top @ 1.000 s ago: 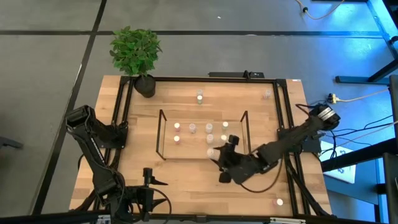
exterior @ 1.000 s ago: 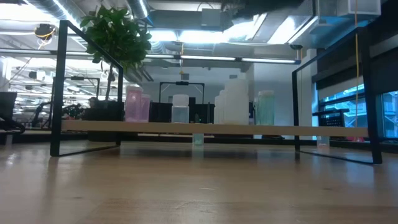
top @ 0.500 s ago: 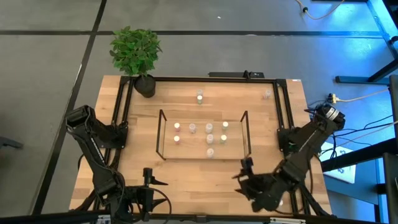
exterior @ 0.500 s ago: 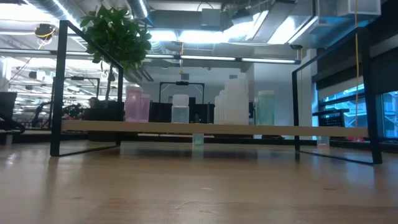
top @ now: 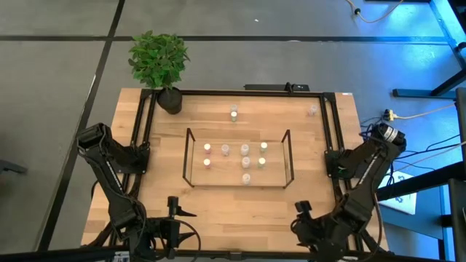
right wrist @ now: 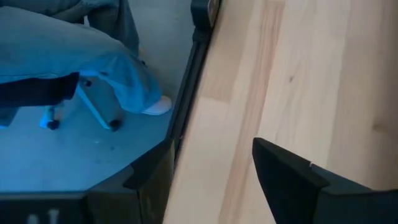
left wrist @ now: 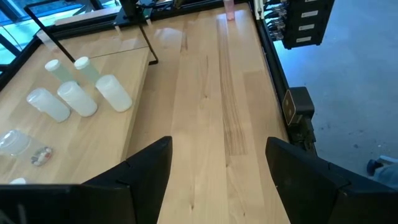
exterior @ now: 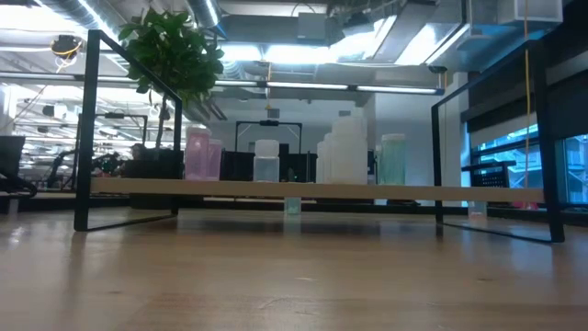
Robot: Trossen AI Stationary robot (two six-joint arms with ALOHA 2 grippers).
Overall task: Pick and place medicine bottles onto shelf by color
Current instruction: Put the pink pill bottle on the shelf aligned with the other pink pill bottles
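Observation:
The shelf (top: 191, 157) stands mid-table, a black rod rack on a light board. Several medicine bottles (top: 245, 161) stand upright on its board. In the low view they show as pink (exterior: 197, 154), clear (exterior: 266, 160), white (exterior: 344, 147) and green (exterior: 392, 159). Two more bottles (top: 234, 111) (top: 312, 110) stand on the table beyond the shelf. My right gripper (top: 301, 212) hangs open over bare wood near the table's near right corner (right wrist: 211, 180). My left gripper (top: 180, 209) waits open at the near left, nothing between its fingers (left wrist: 217, 168).
A potted plant (top: 160, 62) stands at the far left corner. A black frame (top: 325, 138) runs around the table. A pink bottle (left wrist: 229, 9) shows far off in the left wrist view. Beyond the near edge are a person's leg and shoe (right wrist: 124, 68).
My right gripper has swung away from the shelf's near right side toward the table's near right corner, tipping further downward. The bottle at the shelf's near edge stays standing where the gripper was.

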